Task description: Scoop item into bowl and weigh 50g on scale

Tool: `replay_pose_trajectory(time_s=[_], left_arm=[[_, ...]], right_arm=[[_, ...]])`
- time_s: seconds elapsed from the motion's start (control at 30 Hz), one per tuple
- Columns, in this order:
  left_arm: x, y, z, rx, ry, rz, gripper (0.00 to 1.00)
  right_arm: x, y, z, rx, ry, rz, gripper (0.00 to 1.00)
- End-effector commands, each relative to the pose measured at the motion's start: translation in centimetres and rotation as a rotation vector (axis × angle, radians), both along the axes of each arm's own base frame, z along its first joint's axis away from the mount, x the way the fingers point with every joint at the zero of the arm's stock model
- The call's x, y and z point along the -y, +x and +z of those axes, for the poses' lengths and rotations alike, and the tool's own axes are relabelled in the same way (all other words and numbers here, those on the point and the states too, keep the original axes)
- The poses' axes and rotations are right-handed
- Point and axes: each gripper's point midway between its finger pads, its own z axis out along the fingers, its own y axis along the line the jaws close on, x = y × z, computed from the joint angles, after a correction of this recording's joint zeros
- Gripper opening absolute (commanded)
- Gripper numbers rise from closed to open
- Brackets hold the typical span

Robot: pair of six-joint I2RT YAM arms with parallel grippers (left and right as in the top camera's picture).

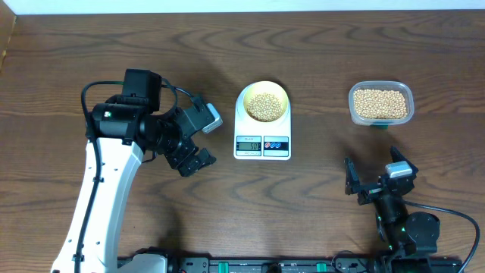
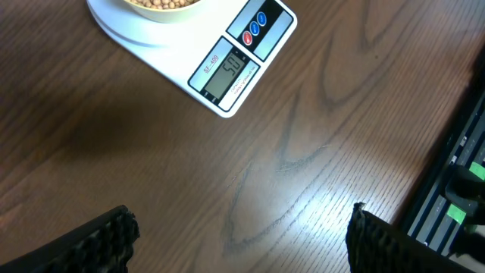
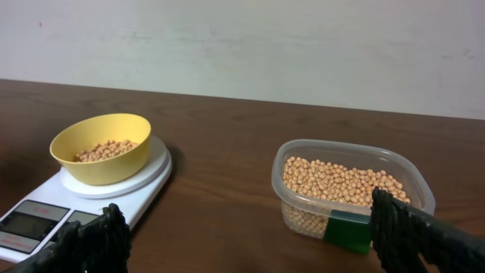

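Note:
The pale yellow bowl (image 1: 262, 103) sits on the white scale (image 1: 262, 139) at the table's middle and holds tan beans (image 1: 264, 106). The scale's display (image 2: 226, 73) reads about 50. More beans fill a clear plastic tub (image 1: 380, 103) at the right. In the right wrist view the bowl (image 3: 101, 148) stands on the scale (image 3: 57, 206) at the left and the tub (image 3: 350, 189) at the right. My left gripper (image 1: 191, 161) is open and empty over bare table left of the scale. My right gripper (image 1: 379, 178) is open and empty, below the tub.
A green label (image 3: 348, 231) is on the tub's front wall. A black rail with cables (image 1: 250, 265) runs along the table's front edge. No scoop is in view.

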Motion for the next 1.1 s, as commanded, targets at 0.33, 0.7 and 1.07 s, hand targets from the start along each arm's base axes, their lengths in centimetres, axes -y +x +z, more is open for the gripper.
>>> replay_pose_trajectory(time_s=[0.33,0.7,1.07], left_arm=[[-0.1,-1.9,-0.4,-0.094,0.003,0.013,0.9],[-0.9,-9.2,2.3,-0.045,-0.038,0.167,0.91],[-1.9,-13.7,1.7,0.332,-0.099,0.211,0.91]], right_arm=[[0.0,0.0,-0.2,0.003,-0.015,-0.004,0.99],[0.0,0.0,-0.2,0.004,-0.015,-0.004,0.99],[0.0,0.0,-0.2,0.004,-0.016,-0.004,0.99]])
